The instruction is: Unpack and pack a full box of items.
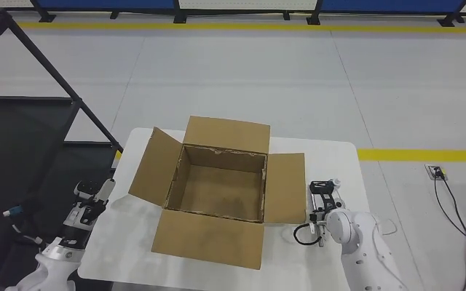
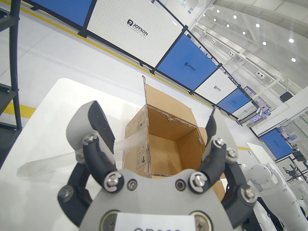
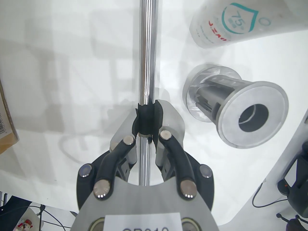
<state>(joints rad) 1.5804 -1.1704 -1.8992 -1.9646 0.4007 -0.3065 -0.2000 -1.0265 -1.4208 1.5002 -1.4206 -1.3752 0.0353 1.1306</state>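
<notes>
A polished steel rod (image 3: 147, 49) is clenched in the right end effector (image 3: 147, 118), most of its length jutting ahead of the fingertips over the white surface (image 3: 72, 49). Off to one side stands the open, empty brown cardboard box (image 1: 222, 158). Gripped well off its middle, the smooth bar could pivot or slip, catching a box flap or striking the flanged metal spool (image 3: 235, 106) and white printed bottle (image 3: 240, 15) just beside it; the left end effector (image 2: 154, 114) hangs released, facing the box.

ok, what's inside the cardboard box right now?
Top view shows the cardboard box open, only bare brown floor and inner walls inside. The floor strip behind its near wall is covered.
</notes>
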